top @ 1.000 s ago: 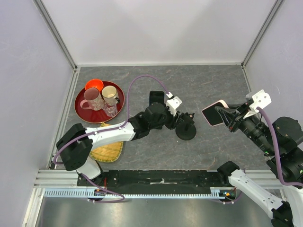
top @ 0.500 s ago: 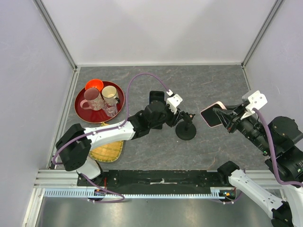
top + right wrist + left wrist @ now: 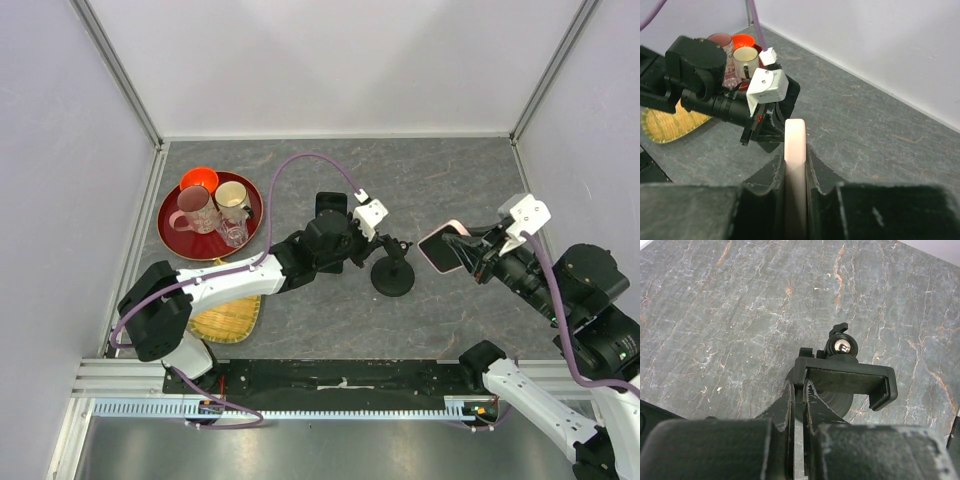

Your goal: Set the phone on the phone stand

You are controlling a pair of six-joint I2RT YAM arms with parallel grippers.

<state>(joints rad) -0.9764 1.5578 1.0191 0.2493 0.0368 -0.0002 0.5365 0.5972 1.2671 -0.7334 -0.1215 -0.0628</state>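
The black phone stand [image 3: 393, 277] sits mid-table on a round base, its ball joint and cradle [image 3: 845, 376] showing in the left wrist view. My left gripper [image 3: 377, 252] [image 3: 800, 386] is shut on the left end of that cradle. The phone [image 3: 443, 250], dark with a pink edge, hangs in the air just right of the stand. My right gripper [image 3: 470, 256] [image 3: 795, 156] is shut on it. In the right wrist view the phone [image 3: 795, 145] stands edge-on between the fingers, pointing at the left gripper, which hides most of the stand.
A red tray [image 3: 172, 236] at the left holds an orange cup [image 3: 200, 179], two mugs [image 3: 233, 197] and a small glass [image 3: 233, 233]. A woven mat [image 3: 228, 320] lies below it. Walls close in the table's left, back and right sides.
My left gripper has shut on the stand's cradle. The right arm has carried the phone leftward, closer to the stand.
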